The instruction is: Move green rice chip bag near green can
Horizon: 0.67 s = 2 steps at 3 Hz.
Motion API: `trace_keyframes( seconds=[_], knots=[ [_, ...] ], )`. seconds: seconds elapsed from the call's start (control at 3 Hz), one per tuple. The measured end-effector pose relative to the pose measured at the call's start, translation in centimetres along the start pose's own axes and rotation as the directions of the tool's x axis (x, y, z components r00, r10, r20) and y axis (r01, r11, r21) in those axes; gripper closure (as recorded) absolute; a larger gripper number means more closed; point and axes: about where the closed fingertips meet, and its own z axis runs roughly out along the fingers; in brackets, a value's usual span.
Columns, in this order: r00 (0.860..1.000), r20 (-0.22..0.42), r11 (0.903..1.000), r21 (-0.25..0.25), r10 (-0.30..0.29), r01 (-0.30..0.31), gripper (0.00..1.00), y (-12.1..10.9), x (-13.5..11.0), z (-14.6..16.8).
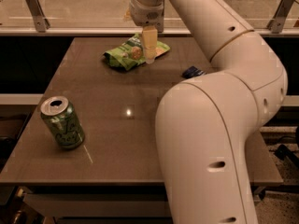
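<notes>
The green rice chip bag (125,56) lies crumpled at the far middle of the brown table (117,101). My gripper (148,48) hangs down from the arm directly over the bag's right half, still several cm above its surface. The green can (63,123) stands upright near the table's front left, far from the bag, with its silver top open. The arm's large white elbow (205,143) fills the right foreground and hides that part of the table.
A small dark blue wrapped bar (192,72) lies right of the bag, partly hidden behind the arm. A ledge with metal brackets (35,8) runs along the table's far edge. Dark gaps drop off at the table's left side.
</notes>
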Motion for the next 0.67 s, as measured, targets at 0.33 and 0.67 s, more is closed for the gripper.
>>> trace_keyframes(
  seconds=[0.33, 0.67],
  knots=[
    [1.000, -0.013, 0.9999, -0.015, 0.002, -0.002, 0.00, -0.3, 0.6, 1.7],
    [1.000, -0.016, 0.9996, -0.030, -0.002, 0.001, 0.00, -0.5, 1.0, 3.1]
  ],
)
